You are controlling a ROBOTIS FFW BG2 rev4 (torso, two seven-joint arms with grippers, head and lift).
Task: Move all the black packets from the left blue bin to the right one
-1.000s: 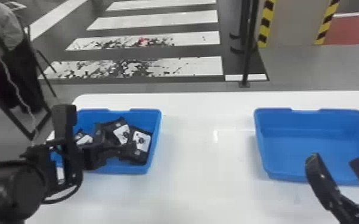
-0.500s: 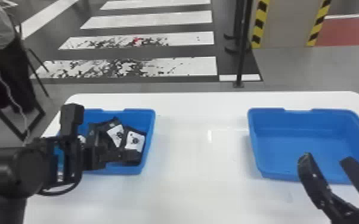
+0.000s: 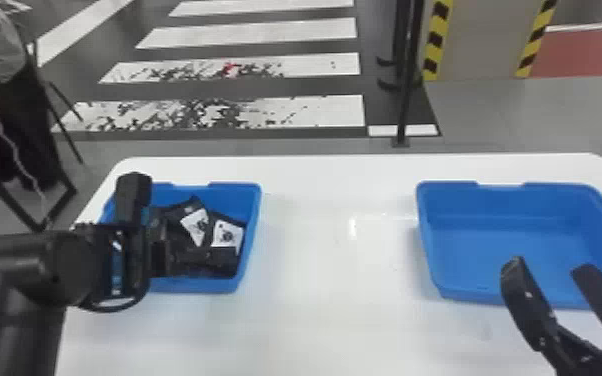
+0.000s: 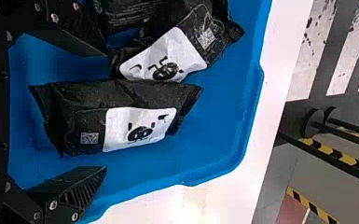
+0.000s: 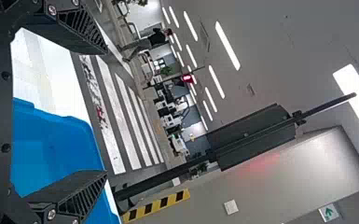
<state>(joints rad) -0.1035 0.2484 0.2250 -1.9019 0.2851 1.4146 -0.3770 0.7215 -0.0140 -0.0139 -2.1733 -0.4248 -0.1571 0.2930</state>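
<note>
Beyond the white table (image 3: 340, 330), crosswalk stripes (image 3: 265, 112) cross grey floor (image 3: 505, 110) beneath ceiling lights (image 5: 227, 45).

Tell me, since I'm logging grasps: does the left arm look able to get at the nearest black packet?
Probably: the left end effector is open and nothing covers that packet, framed by its spread fingers, though the neighbouring packet could crowd one finger.

Black pole (image 3: 408, 90) beyond white table (image 3: 335, 320); crosswalk stripes (image 3: 327, 112) on floor.
</note>
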